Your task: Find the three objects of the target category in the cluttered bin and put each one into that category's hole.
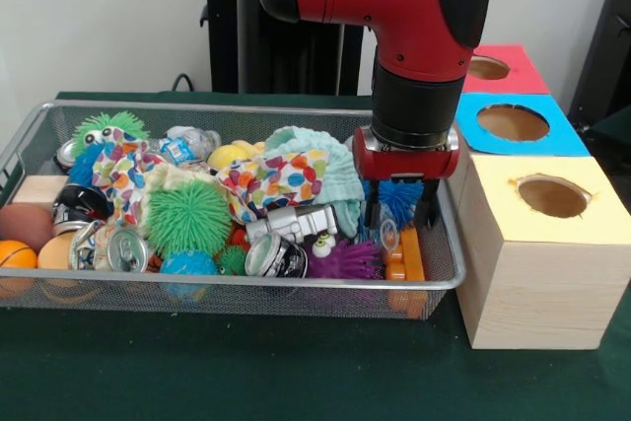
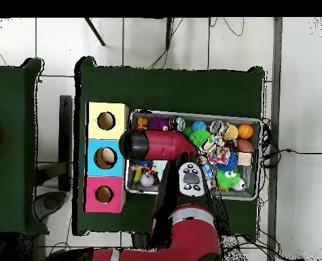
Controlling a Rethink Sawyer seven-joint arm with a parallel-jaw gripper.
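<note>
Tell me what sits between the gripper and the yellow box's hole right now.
In the front view, only the bin's wire wall and the yellow box's top surface separate the gripper from the hole; no loose object lies between.

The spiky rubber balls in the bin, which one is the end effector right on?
The blue spiky ball at the bin's box-side end, sitting between the end effector fingers. The big green one and small blue one lie apart.

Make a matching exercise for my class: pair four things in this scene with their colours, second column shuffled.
Things:
1. Nearest box top
2. Middle box top
3. Spiky ball at the gripper
4. Big spiky ball in the bin

Colours:
A. green
B. yellow
C. dark blue
D. light blue

Pairs: 1-B, 2-D, 3-C, 4-A
</note>
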